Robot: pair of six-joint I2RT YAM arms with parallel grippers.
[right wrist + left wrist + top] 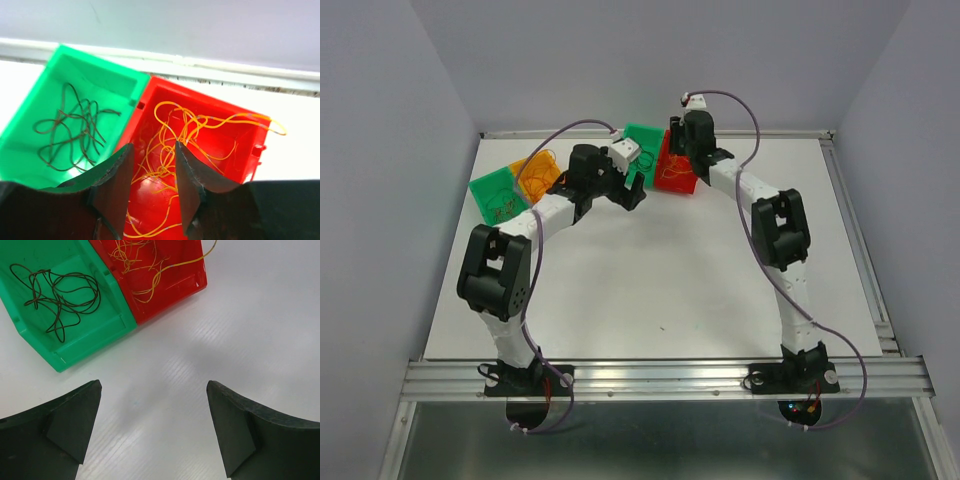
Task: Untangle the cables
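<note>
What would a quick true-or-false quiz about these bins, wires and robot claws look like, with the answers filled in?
1. The dark wires lie in a green bin. True.
2. The red bin holds black wires. False: it holds orange-yellow wires.
3. The left gripper is open above bare table. True.
4. The right gripper hangs over the green bin. False: it hangs over the red bin, jaws apart.
5. One orange wire loops out over the red bin's rim. True.
</note>
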